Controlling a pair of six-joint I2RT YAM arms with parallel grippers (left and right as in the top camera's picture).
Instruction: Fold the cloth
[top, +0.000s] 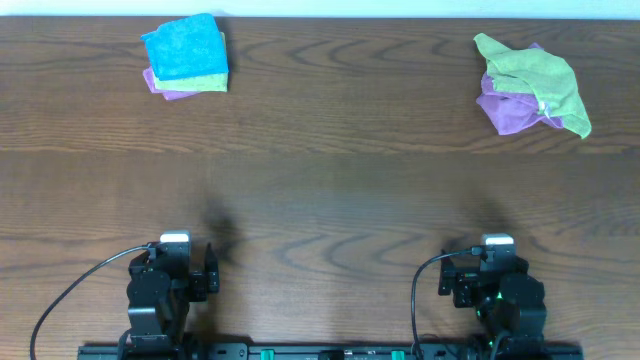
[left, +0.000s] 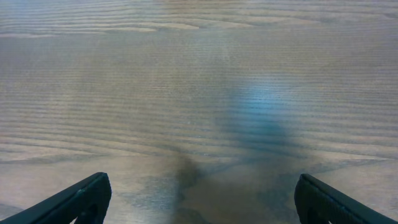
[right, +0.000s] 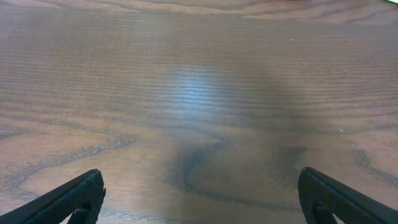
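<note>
The sky-blue cloth (top: 183, 45) lies folded on top of a small stack at the table's far left. Both arms rest at the near edge, far from it. My left gripper (top: 178, 258) is open, and in the left wrist view its gripper (left: 202, 186) shows two dark fingertips (left: 93, 193) spread wide over bare wood. My right gripper (top: 497, 262) is open too; in the right wrist view the gripper (right: 200, 180) has nothing between its fingers (right: 323, 193). Neither wrist view shows the cloth.
Under the blue cloth lie a lime-green cloth (top: 205, 83) and a purple cloth (top: 170, 92). At the far right sits a crumpled pile, a lime-green cloth (top: 535, 75) over a purple one (top: 510, 112). Dark wooden table (top: 330, 180) throughout.
</note>
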